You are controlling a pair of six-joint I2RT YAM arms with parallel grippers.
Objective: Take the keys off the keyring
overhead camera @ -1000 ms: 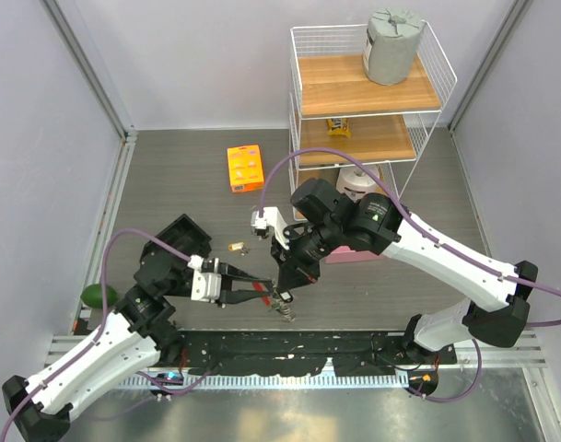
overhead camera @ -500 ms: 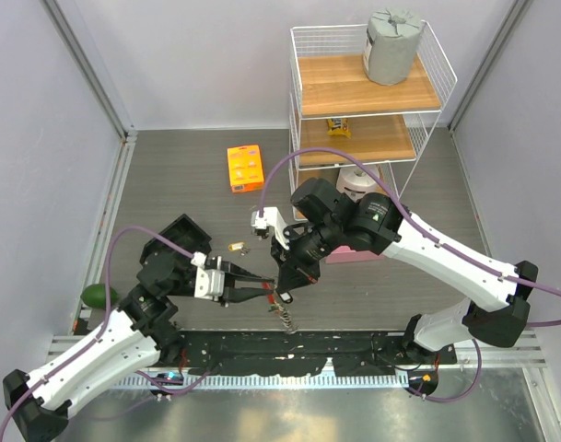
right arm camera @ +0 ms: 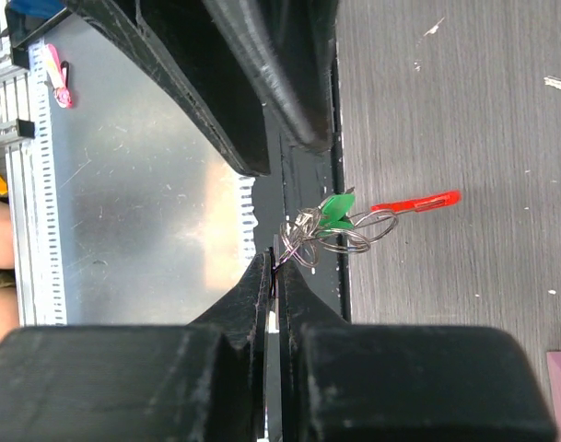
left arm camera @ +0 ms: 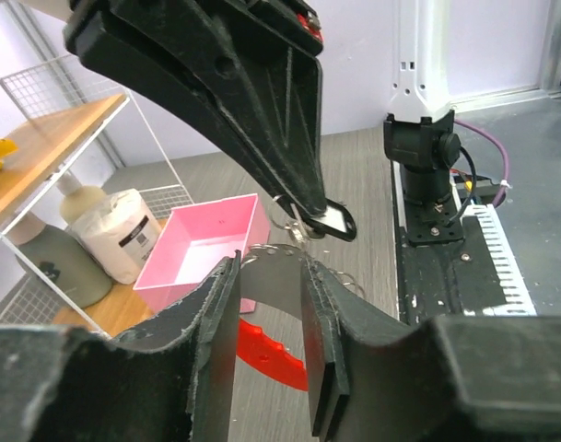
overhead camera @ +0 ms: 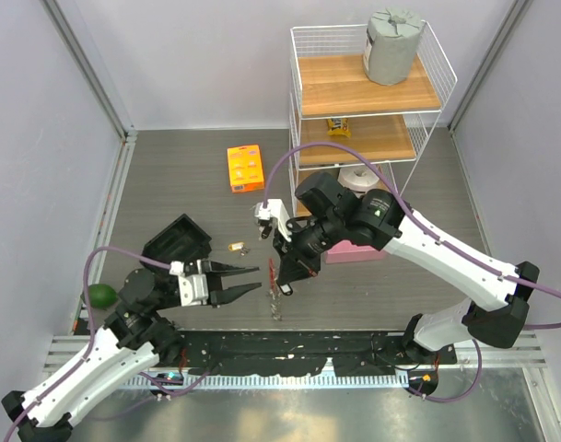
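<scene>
Overhead, orange box (overhead camera: pixel 246 168) print seemingly illegible, right gripper (overhead camera: pixel 282 286) pinching keyring (right arm camera: pixel 340 236)

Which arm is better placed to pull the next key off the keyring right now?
Left. The right gripper is shut on the keyring, holding it up, so it is occupied. The left gripper is open, empty and aimed at the dangling keys.

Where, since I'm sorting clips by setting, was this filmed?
Probably a lab cell, not a home: plain walls box in the table, two robot arms are bolted to a metal rail at its near edge, and a wire shelf holds props.
</scene>
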